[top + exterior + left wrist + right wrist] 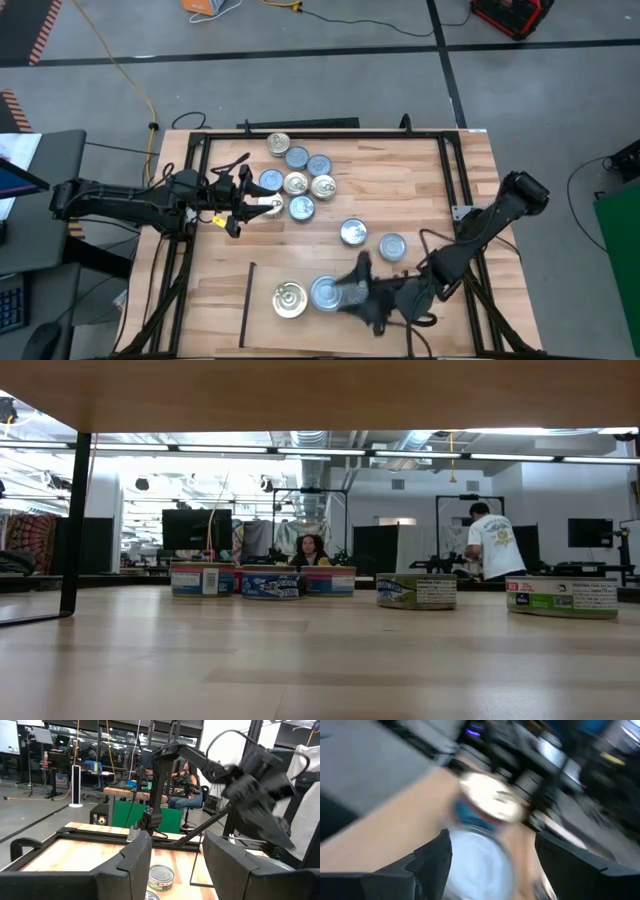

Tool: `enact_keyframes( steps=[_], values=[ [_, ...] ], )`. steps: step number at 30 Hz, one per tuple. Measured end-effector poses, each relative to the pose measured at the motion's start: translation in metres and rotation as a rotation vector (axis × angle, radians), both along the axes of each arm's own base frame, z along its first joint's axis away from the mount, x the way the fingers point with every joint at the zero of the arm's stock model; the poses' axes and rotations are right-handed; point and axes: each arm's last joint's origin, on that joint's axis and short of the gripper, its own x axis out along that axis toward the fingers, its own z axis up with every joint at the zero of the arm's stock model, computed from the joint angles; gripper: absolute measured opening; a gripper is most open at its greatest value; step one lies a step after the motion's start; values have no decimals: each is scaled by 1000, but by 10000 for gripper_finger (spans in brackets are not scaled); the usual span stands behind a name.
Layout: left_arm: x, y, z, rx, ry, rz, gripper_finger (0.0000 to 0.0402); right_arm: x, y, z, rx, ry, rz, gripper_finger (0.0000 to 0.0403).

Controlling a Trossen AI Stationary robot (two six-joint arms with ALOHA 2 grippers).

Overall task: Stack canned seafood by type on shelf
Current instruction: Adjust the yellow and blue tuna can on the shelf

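Right hand [345, 290] spread wide around silver tin [326, 292], beside gold tin [290, 299] on the shelf [262, 312]. Risk: retreating fingers nudge either tin. Left hand [243, 205] part-open, whether holding unclear, near the unsorted cluster [298, 170] farther up the desk [420, 190].

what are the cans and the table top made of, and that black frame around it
Cans: apparently metal tins; the tops show a shiny gold or silver sheen with stamped rings, and the sides carry printed labels, probably paper or lacquer.
Table top: pale wood planks with visible seams and grain, matte finish.
Black frame: thin straight bars, likely painted metal, though the pictures do not settle that.
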Motion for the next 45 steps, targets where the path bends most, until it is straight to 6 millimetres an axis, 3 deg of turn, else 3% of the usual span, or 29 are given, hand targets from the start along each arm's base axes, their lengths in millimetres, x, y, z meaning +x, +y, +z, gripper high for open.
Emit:
enact_keyframes(
  steps=[5, 13, 19, 45],
  values=[
    [0, 0, -1, 0, 5, -1, 168, -10, -27, 4, 77, 32, -309, 322],
    [0, 0, 0, -1, 4, 3, 168, 9, -37, -23, 82, 73, -456, 322],
    [0, 0, -1, -1, 8, 2, 168, 9, -29, -35, 36, 113, -439, 322],
    [0, 0, -1, -1, 13, -1, 168, -25, -5, -43, -53, 193, -402, 322]
  ],
)
